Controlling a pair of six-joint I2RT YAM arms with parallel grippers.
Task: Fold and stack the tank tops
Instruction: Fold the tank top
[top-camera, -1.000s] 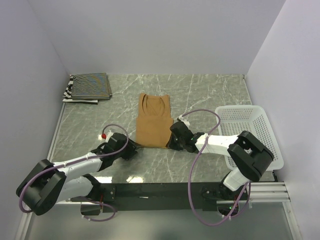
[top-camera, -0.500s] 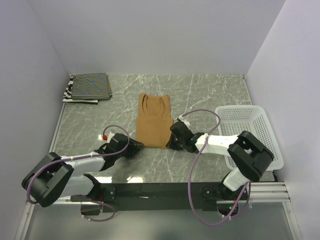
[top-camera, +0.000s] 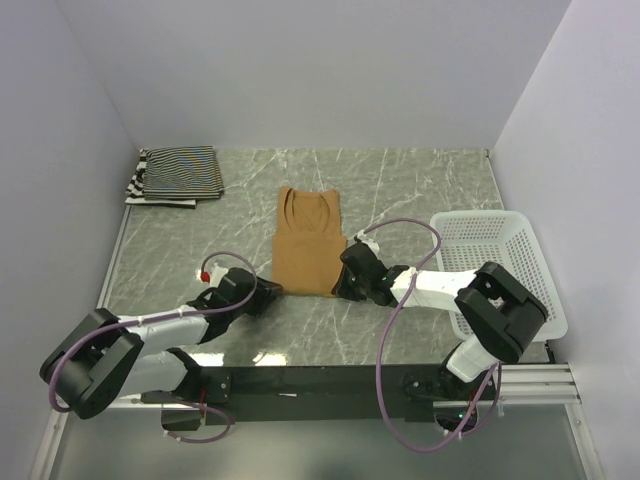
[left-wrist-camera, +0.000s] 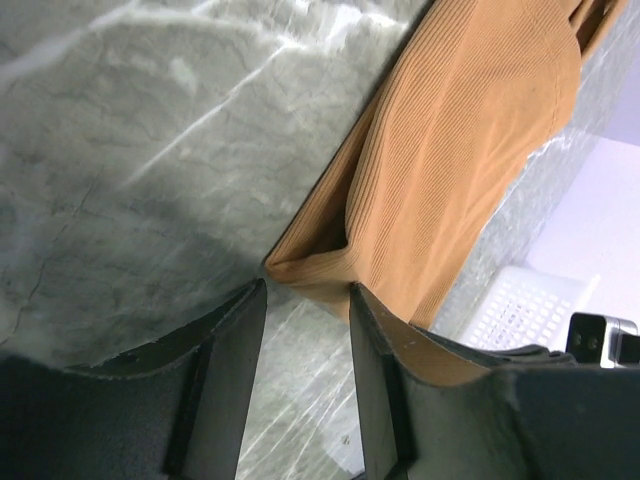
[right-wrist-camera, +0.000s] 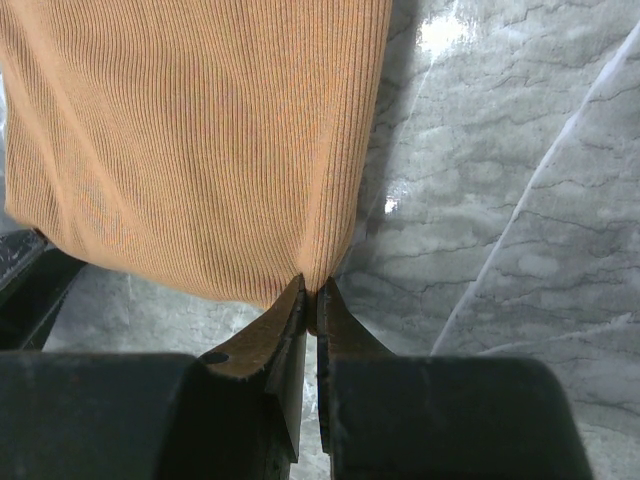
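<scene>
Top external view: two of the three look done. The thin-striped tank top (top-camera: 182, 170) sits folded on the wide-striped tank top (top-camera: 134, 186) in the far left corner of the table (top-camera: 420, 180). The tan tank top (top-camera: 308, 245) lies flat and unfolded mid-table, neckline away from the arms. The white lattice basket (top-camera: 500, 260) is off to the right with nothing visible in it. The left gripper (top-camera: 268, 293) and the right gripper (top-camera: 345, 280) are each at a near hem corner.

Left wrist view: the left gripper (left-wrist-camera: 305, 295) is spread. The tan top's (left-wrist-camera: 470, 150) hem corner sits right at the gap between its fingers (left-wrist-camera: 235, 330), not clamped yet.

Right wrist view: the right gripper (right-wrist-camera: 312, 300) is pressed together, pinching the other hem corner of the tan top (right-wrist-camera: 200, 130).

So I'd say what's left is the left-side grab, the fold, then stacking it on the striped pile.
</scene>
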